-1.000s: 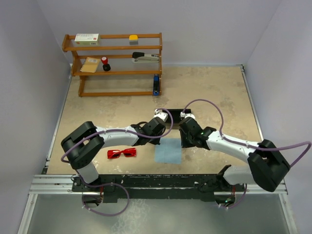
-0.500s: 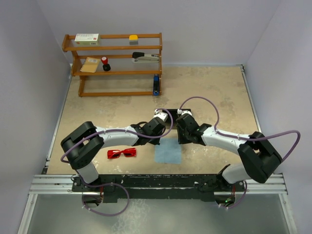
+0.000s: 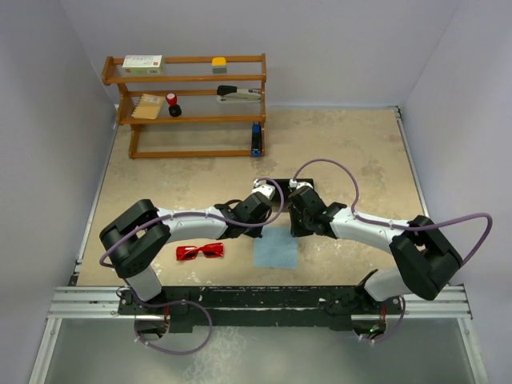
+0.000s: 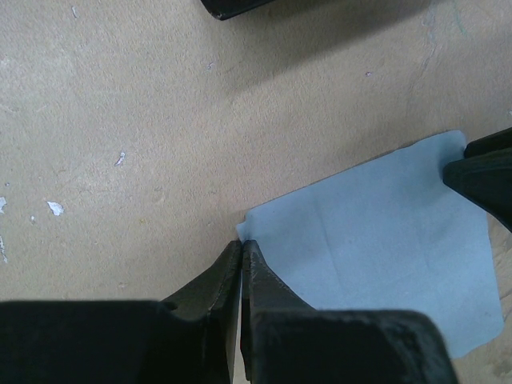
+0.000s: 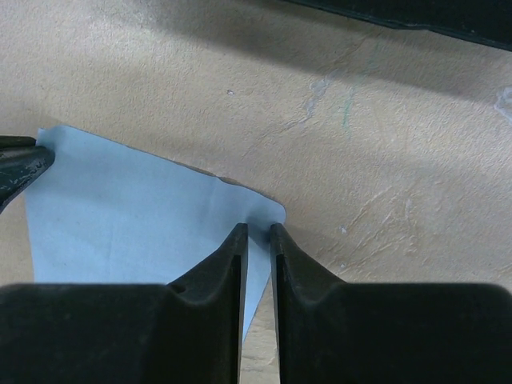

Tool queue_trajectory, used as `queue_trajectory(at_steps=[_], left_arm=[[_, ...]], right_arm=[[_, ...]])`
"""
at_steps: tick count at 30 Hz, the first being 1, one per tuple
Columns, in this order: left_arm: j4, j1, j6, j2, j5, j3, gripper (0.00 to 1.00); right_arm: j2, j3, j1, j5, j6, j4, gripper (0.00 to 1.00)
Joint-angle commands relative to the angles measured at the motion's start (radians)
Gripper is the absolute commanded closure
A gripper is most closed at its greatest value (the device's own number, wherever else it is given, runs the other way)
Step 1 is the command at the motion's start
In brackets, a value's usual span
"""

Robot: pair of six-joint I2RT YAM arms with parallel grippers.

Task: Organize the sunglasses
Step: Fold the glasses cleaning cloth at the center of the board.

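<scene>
Two arms reach in from the near edge across a beige table (image 3: 352, 152) with a mottled, stone-like surface. At its far left corner stands a slatted wooden rack (image 3: 188, 79). Its top shelf holds a flat white box (image 3: 142, 62) and a small yellow block (image 3: 218, 61). The next shelf down holds a tan packet (image 3: 147, 106) and a black-and-white stapler-shaped tool (image 3: 238, 94).

A long black case (image 3: 280, 181) lies at mid-table, mostly hidden behind the two wrists. Just nearer than it a thin, matte, light blue square cloth (image 3: 276, 250) lies flat.

The left gripper (image 4: 242, 244) is closed with its dark tapered fingers pressed together. Their tips are on the cloth's far left corner, and the pictures do not show whether any fabric is caught. The right gripper (image 5: 258, 228) stands over the far right corner with only a narrow slit between its fingers, and cloth shows in that slit.

The sunglasses (image 3: 200, 252) are glossy red with translucent lenses. They rest on the table left of the cloth, apart from it and nearer the table's near edge than the left arm's forearm, and neither gripper touches them.
</scene>
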Motion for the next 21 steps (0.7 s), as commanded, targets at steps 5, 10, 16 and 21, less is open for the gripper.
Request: queue_trajectory(at_steps=[5,10,16,21], left_arm=[[0.006,-0.004,0.004,-0.045,-0.016,0.013,1.00],[0.009,-0.004,0.005,-0.044,-0.013,0.012,1.00],[0.007,-0.005,0.006,-0.047,-0.016,0.016,1.00],[-0.005,-0.003,0.007,-0.061,-0.023,0.032,1.00]], right_arm=[[0.008,0.018,-0.003,0.000,0.005,0.020,0.87],[0.015,0.027,-0.003,0.006,0.001,0.018,0.99],[0.012,0.043,-0.002,0.012,-0.021,0.009,1.00],[-0.011,0.060,-0.003,0.011,-0.040,-0.004,1.00]])
